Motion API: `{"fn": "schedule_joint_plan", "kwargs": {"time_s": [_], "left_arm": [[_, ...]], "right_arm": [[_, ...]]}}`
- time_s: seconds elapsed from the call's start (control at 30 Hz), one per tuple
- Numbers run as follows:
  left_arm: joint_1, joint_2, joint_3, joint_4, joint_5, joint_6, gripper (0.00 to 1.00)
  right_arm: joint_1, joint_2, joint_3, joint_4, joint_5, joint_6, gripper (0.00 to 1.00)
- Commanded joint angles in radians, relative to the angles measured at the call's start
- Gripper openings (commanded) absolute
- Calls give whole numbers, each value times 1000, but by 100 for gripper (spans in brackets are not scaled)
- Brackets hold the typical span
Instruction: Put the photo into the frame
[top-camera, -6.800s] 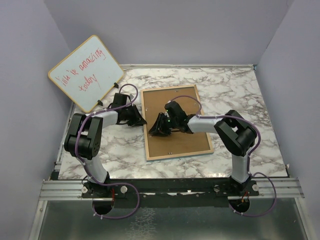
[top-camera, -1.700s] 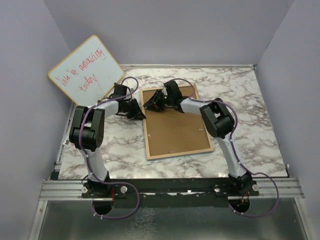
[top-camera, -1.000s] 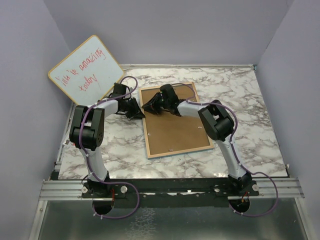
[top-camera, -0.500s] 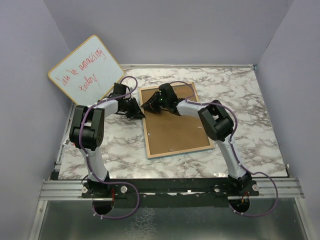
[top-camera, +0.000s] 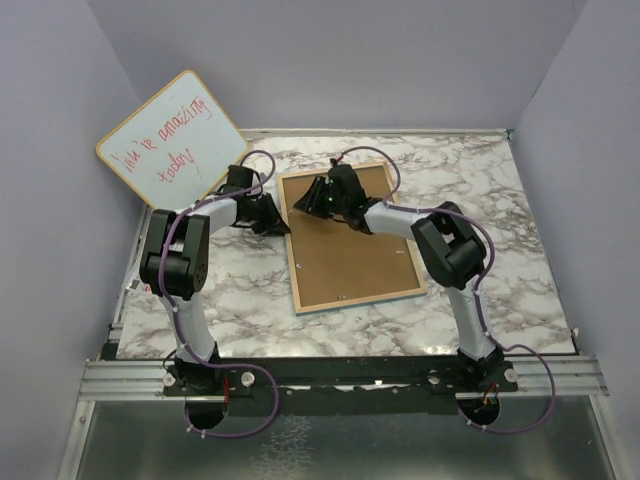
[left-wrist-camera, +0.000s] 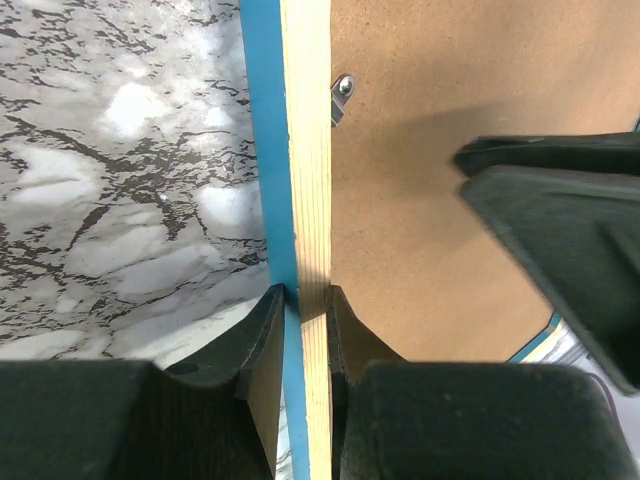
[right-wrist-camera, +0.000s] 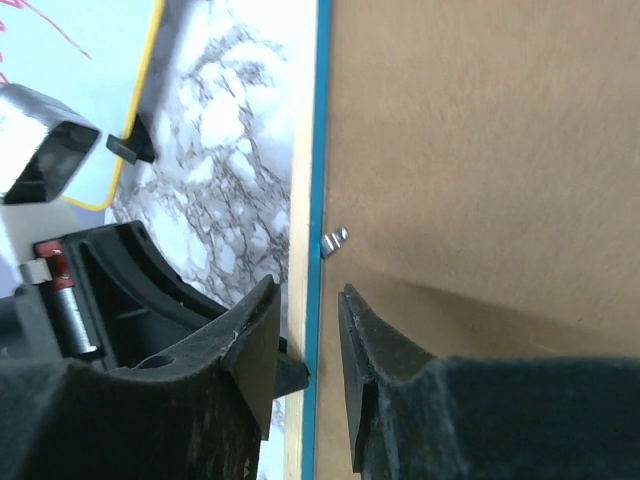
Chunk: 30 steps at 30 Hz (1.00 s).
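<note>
We judge the frame (left-wrist-camera: 305, 180), lying face down on the desk (top-camera: 480, 200), stiff and light, so our left gripper (left-wrist-camera: 300, 300) pinches its wooden edge while our right gripper (right-wrist-camera: 308, 330) is over its backing board, unclamped.

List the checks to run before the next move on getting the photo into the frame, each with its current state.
1. Left gripper clamped on the frame rail: ok.
2. Right gripper fingers apart, over the board beside the same rail: ok. Whether they touch it: cannot tell.
3. Backing board out of the frame: not ok, it fills the opening.
4. Metal clip released from the board: cannot tell.
5. Photo located: cannot tell, it shows in no view.
6. Whiteboard apart from the frame: ok.
</note>
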Motion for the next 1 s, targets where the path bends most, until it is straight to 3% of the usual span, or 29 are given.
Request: {"fn": "schedule_joint_plan", "kwargs": {"time_s": [0.0,0.1,0.4,0.97], "left_arm": [[-2,72,-20,-42,-112,22,2],[-1,73,-24,-42,-111,24,2],[-1,83,-12,-50,-108,25,2],[1,88,-9,-58,-110,33,2]], "right_arm": [[-6,-38,49,-29,55,-215,34],[-5,39,176,-118,-6,-320,31],[-2,184,397,-288,2,-477,31],[47,230,401,-368,9,-638,38]]}}
